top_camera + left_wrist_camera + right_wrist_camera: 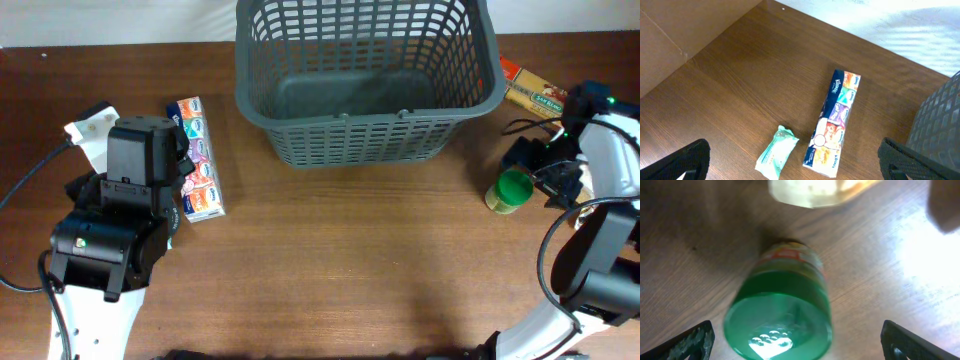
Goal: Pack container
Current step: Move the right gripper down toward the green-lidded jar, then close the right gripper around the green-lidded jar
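A dark brown wood-grain counter is filling the view, with a white backdrop running along its far edge behind the container. The container, a big dark grey lattice basket, is standing upright at the far middle of the counter with nothing showing inside it, its back rim reaching the far edge. Well to the left of the container, the left tool is hanging above the counter with its jaws standing wide and gripping nothing. Between it and the container a Kleenex tissue multipack is lying flat, close to the container's left front corner but not touching it. A pale green wipes packet is lying just beside the multipack, on the side away from the container. Off the container's right front corner, the right tool is also spread wide and gripping nothing, hovering over a green-lidded jar that is standing between its jaws without touching either. A yellow and red box is lying just beside the container's right wall, farther back than the jar. In front of the container a broad stretch of bare wood is lying open between the two arms.
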